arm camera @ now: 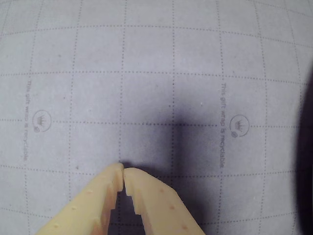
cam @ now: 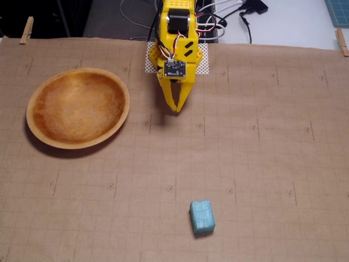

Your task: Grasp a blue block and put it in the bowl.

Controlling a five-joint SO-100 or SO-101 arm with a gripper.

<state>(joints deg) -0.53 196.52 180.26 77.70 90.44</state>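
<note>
The blue block [cam: 202, 216] is a small turquoise block lying on the brown paper near the front edge of the fixed view. The wooden bowl [cam: 78, 107] sits at the left, empty. My yellow gripper [cam: 177, 109] hangs at the top middle, to the right of the bowl and far from the block. Its fingertips touch each other with nothing between them. In the wrist view the gripper [arm camera: 123, 171] shows shut over bare gridded paper; block and bowl are out of that view.
Brown gridded wrapping paper [cam: 262, 153] covers the table, held by clothespins [cam: 25, 29] at the back corners. Cables [cam: 240, 16] lie behind the arm's base. A dark shape [arm camera: 305, 156] edges the right side of the wrist view.
</note>
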